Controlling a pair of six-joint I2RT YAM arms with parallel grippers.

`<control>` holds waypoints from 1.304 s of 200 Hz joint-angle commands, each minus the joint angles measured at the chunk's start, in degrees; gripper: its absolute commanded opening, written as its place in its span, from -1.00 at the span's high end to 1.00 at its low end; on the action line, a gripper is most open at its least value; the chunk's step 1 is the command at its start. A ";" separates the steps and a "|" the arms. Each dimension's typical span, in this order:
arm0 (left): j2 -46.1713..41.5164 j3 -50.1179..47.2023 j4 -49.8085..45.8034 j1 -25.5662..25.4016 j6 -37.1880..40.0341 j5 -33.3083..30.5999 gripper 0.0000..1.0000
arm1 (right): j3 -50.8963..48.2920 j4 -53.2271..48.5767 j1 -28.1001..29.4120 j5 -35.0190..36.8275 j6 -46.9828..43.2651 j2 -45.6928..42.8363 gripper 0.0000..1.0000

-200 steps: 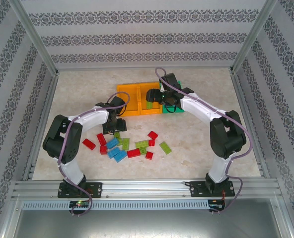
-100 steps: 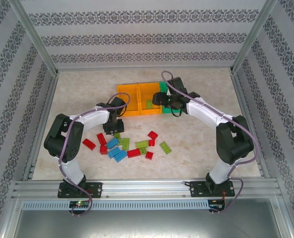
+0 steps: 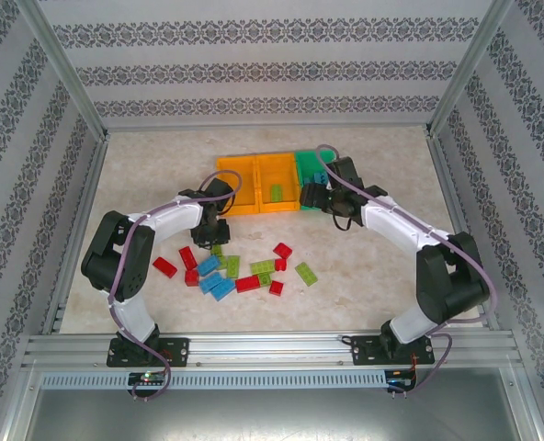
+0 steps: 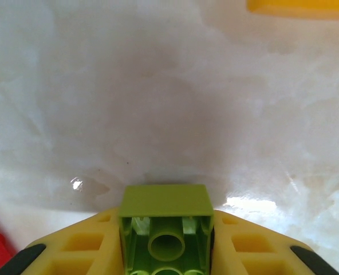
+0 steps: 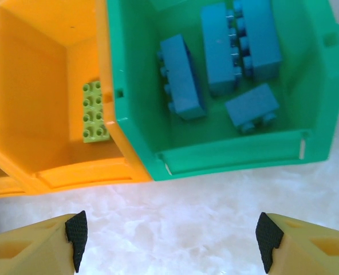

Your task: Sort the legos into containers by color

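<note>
The left gripper [image 4: 166,228] pinches a light green studded plastic brick [image 4: 165,200] over the pale marbled tabletop [image 4: 158,86]. The right gripper [image 5: 172,238] gapes wide at six o'clock of the green plastic bin [image 5: 227,154], which holds four blue bricks [image 5: 181,77].

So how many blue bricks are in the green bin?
4 blue bricks lie in the green bin: one at left, two side by side farther back, one nearest the front wall. The bin's far edge is cut off, so more may hide there.
</note>
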 commanded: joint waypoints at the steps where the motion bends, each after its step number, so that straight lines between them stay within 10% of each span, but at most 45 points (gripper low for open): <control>1: -1.23 2.50 -0.22 -1.21 1.34 -1.47 0.43 | -2.33 0.21 -0.93 2.10 1.15 -3.07 -0.61; 146: 6.21 21.23 13.61 -6.27 2.59 13.49 0.43 | -13.22 -0.60 2.51 1.77 -2.79 -9.00 -0.59; 261: 28.23 55.19 0.16 -6.20 7.69 2.70 0.33 | -16.47 -9.62 17.54 1.69 -5.22 -7.90 -0.58</control>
